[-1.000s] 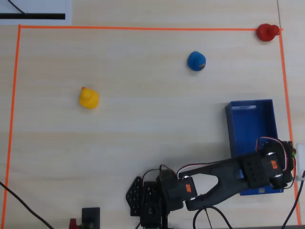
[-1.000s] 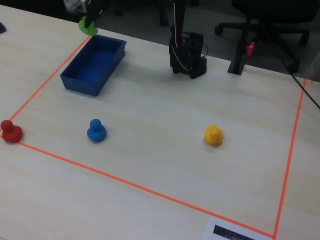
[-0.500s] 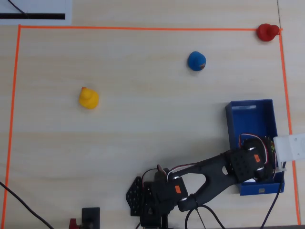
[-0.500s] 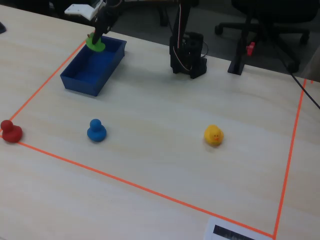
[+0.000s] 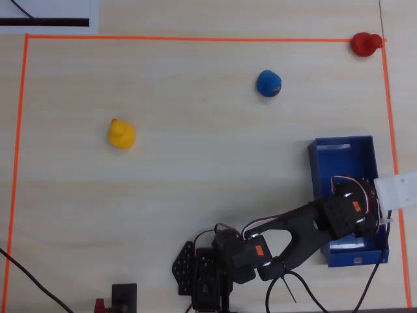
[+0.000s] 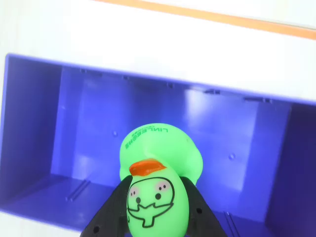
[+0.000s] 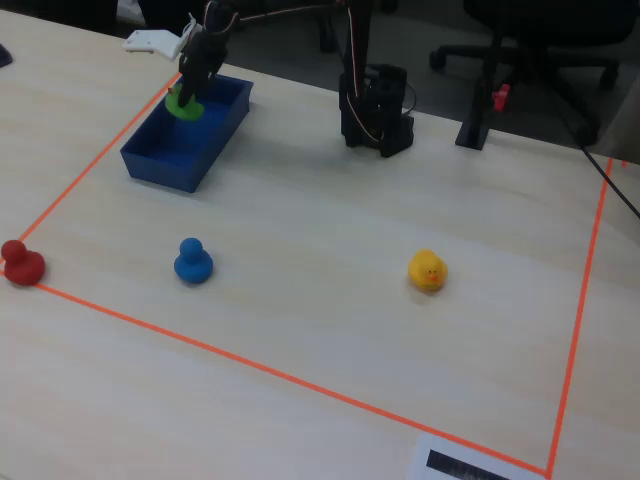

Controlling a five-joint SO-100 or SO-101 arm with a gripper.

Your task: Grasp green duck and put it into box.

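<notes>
Duck [image 6: 158, 177] of glossy green rubber, pinched between black gripper [image 6: 155, 217] fingers.
Since earlier frames it has dropped lower over the smooth rectangular blue box [image 7: 150, 160].

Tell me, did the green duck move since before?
Yes. In the fixed view the green duck, held in the hand, went from outside the box's far corner to down over its inside.

Overhead view: box [image 5: 342, 166] lower right, gripper [image 5: 365, 218] over its middle. Wrist view: duck [image 6: 159, 185] clamped between fingers, above box interior. Three other ducks [image 5: 121, 134] spread across table [image 5: 195, 176]: left, upper centre, top-right corner.
</notes>
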